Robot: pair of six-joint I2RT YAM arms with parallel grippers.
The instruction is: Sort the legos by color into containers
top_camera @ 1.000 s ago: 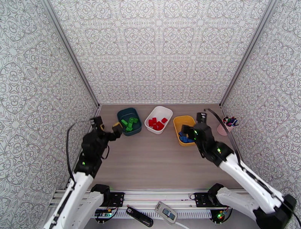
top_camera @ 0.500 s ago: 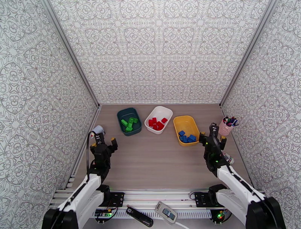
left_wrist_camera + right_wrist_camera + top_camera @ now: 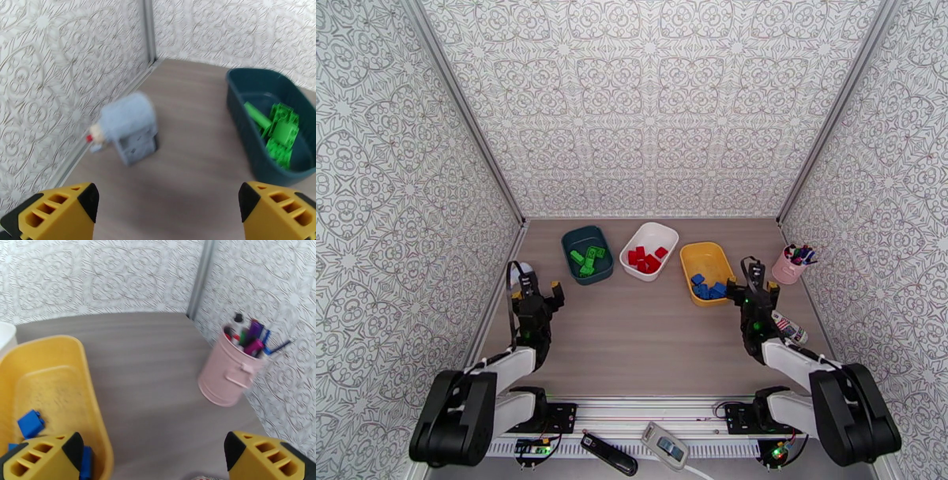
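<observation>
Top external view gives three shallow plastic tubs with rounded corners, standing in a row at the far part of the wood-grain desk. The teal tub holds the green legos, the white tub holds the red legos, and the yellow tub holds the blue legos. Every brick lies inside a tub.

Near the right wall stands a pink cup, round and smooth, with a small tab on its side, full of coloured pens. Just beside the right claw lies a small white object with printed marks, too small to read. The walls carry a grey ornamental pattern.

The left claw is low over the desk, near the left wall; its yellow fingers stand wide apart and nothing is between them. In the left wrist view a blurred grey-blue object with a rounded top stands on the desk close to the wall, and the teal tub is at the right with the studded green bricks piled in it.

The right claw is also spread wide and grips nothing. Its wrist view gives the glossy wall of the yellow tub at the left, with several blue bricks on its floor.
</observation>
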